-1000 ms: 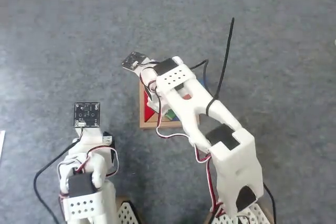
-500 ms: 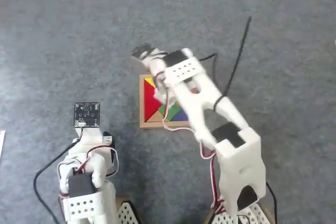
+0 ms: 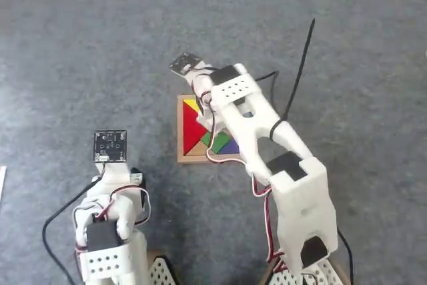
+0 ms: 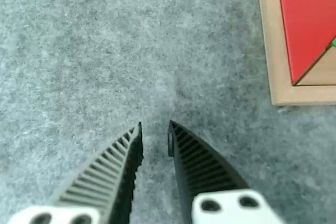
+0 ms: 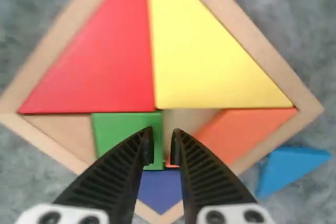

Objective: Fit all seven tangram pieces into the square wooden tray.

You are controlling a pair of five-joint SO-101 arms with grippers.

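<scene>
Nearest, at the bottom of the high view, the left arm (image 3: 110, 225) sits folded back over its base w/ the wrist cam facing down. The left gripper (image 4: 155, 125) hangs just above the grey carpet-like table cover (image 3: 80, 51). Its jaws are drawn nearly together, only a slit btwn them, gripping nothing. It's apart from the square wooden tray (image 4: 270, 51), one corner of which shows off to its side.

The right arm (image 3: 297, 191) rises from its base beside the left one & stretches fwd over the tray, hiding approx. the tray's right part in the high view. The right gripper (image 5: 161, 130) points down over the tray's middle. Its jaws are also almost closed, w/ a thin gap & nothing held. The tips are at the edge of the green square piece (image 5: 121, 132); can't tell if they touch the wood.

In the tray:
- The large red triangle (image 5: 105, 61) & large yellow triangle (image 5: 205, 61) lie edge to edge, taking up about half of it.
- The green square touches the red one.
- The orange piece (image 5: 236, 132) touches the yellow one.
- The dark blue triangle (image 5: 160, 192) sits at a tray corner, partly behind the gripper fingers.
- There are 2 tan patches, one btwn the green square & the rim, one btwn green & orange. Can't tell whether they're bare tray floor or wood-toned pieces.

The light blue triangle (image 5: 286, 169) lies outside the tray on the grey cover, just beside the rim on the orange piece's side.
</scene>
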